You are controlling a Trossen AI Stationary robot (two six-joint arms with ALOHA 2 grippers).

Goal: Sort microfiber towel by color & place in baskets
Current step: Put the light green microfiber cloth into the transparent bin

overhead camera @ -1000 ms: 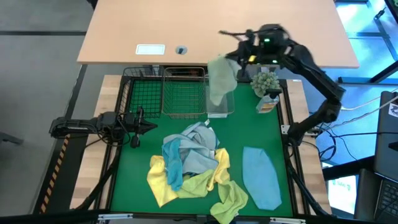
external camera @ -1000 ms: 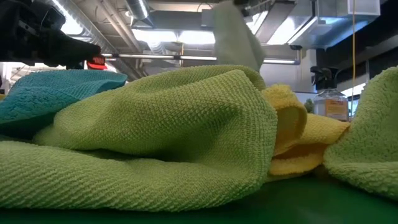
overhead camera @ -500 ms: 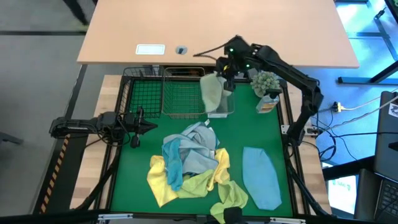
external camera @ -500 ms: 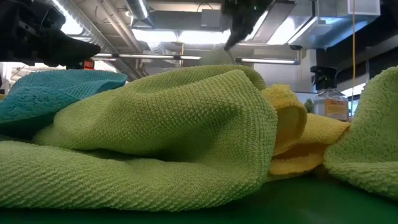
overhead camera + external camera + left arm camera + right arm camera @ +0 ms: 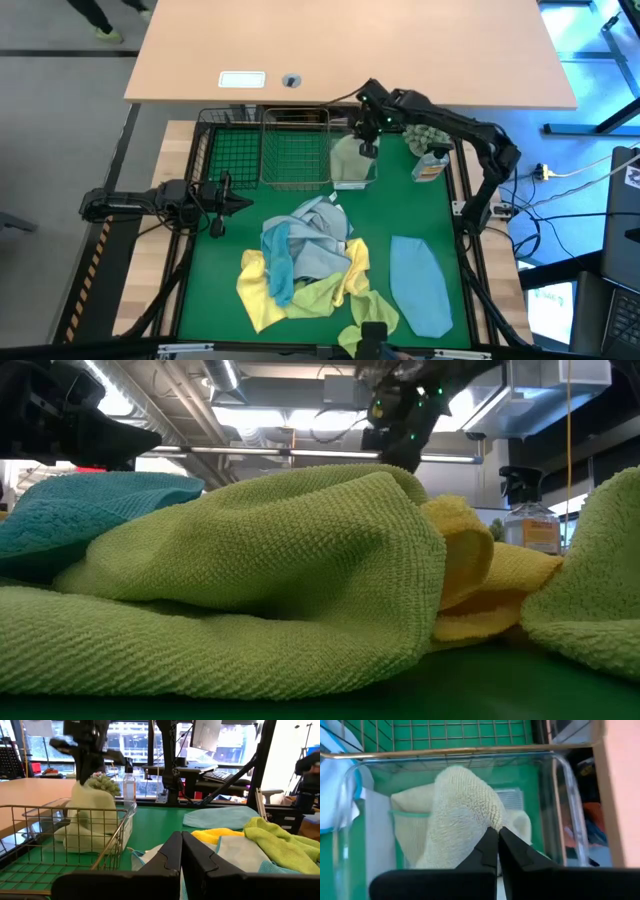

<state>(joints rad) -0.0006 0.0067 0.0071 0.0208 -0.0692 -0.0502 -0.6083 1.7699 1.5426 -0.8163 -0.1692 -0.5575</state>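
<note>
A green mat covers the worktop, framed by pale wood edging. At twelve o'clock stands a wide tan desk with a white card on it. Grey floor lies at nine o'clock. Level across the mat, ceiling pipes and bright strip lights show overhead, a spray bottle at three o'clock. Tall windows back the room.

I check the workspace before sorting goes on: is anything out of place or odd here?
A dark object juts in over the lime towel at the front edge. The right gripper holds a pale green towel in the clear plastic basket; the other towels lie heaped on the mat, except a blue one lying flat at the right, not yet sorted.
</note>
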